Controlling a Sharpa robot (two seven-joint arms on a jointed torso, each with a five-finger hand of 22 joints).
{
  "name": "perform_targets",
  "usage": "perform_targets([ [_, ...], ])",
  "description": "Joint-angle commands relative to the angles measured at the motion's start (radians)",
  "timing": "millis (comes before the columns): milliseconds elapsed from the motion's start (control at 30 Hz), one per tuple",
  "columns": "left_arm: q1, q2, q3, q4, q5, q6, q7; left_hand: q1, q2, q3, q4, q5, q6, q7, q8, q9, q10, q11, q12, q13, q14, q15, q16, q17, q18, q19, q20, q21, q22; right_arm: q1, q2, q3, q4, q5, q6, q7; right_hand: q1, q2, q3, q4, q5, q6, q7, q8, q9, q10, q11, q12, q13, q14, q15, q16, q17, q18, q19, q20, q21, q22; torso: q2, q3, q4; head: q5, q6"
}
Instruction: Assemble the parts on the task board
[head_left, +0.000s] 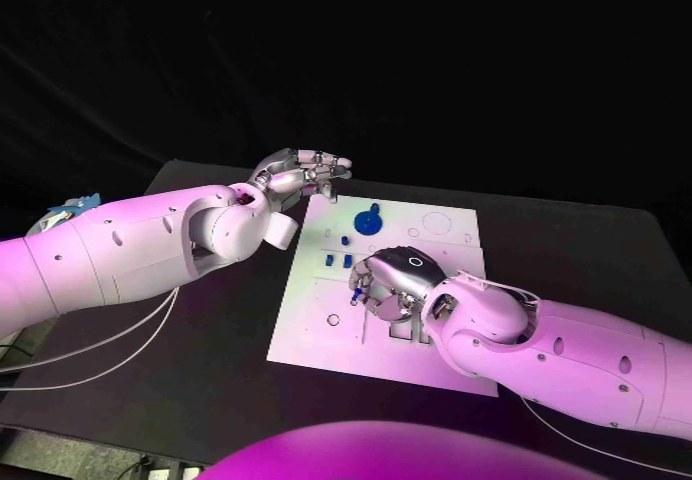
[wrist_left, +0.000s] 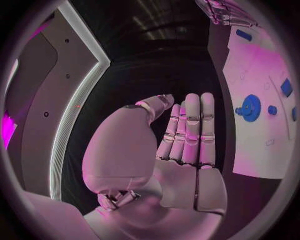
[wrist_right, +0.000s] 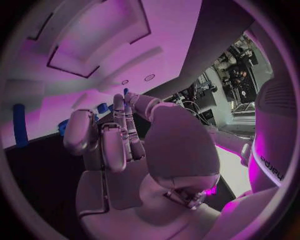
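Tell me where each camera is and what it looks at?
Head view: sits on the robot's head, looking down at the white board on the black table; both arms show, left hand and right hand.
Left wrist view: sits behind the left hand, looking past its fingers toward the board.
Right wrist view: sits behind the right hand, close above the board.
Shared: head and left wrist views both show the round blue part.
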Motion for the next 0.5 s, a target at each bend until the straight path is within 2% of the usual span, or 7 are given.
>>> perform_targets([
  [33, 0.000, 0.002, 0.001, 0.003, -0.002, 0.004, 0.012, -0.012, 0.002, 0.003, -0.004, 0.005, -0.007, 0.000, 0.001, 0.001, -0.008, 0.000, -0.004, -0.001, -0.008, 0.000, -0.006, -0.001, 0.005, -0.002, 0.006, -0.006, -0.001, -0.003, 0.001, -0.001, -0.002, -0.005, 0.032, 0.009, -0.009, -0.001, -0.003, 0.000, -0.001, 0.003, 0.000, 0.001, 0.001, 0.006, 0.002, -0.005, -0.002, 0.031, -0.006, 0.000, 0.000, -0.011, 0.004, -0.002, 0.001, 0.034, 0.000, 0.0000, 0.0000, 0.000, -0.003],
  [500, 0.000, 0.002, 0.001, 0.001, -0.003, 0.009, 0.006, -0.012, 0.002, 0.003, -0.004, 0.005, -0.007, 0.000, 0.001, 0.001, -0.009, 0.000, -0.004, -0.001, -0.008, 0.000, -0.006, -0.002, 0.005, -0.002, 0.006, -0.007, -0.001, -0.013, 0.011, -0.002, -0.017, -0.018, 0.040, 0.004, -0.011, -0.001, -0.004, 0.001, -0.002, 0.003, 0.000, 0.001, 0.002, 0.006, 0.002, -0.005, -0.002, 0.031, -0.006, 0.000, 0.000, -0.011, 0.005, -0.002, 0.001, 0.034, 0.000, 0.0000, 0.0004, -0.001, -0.003],
])
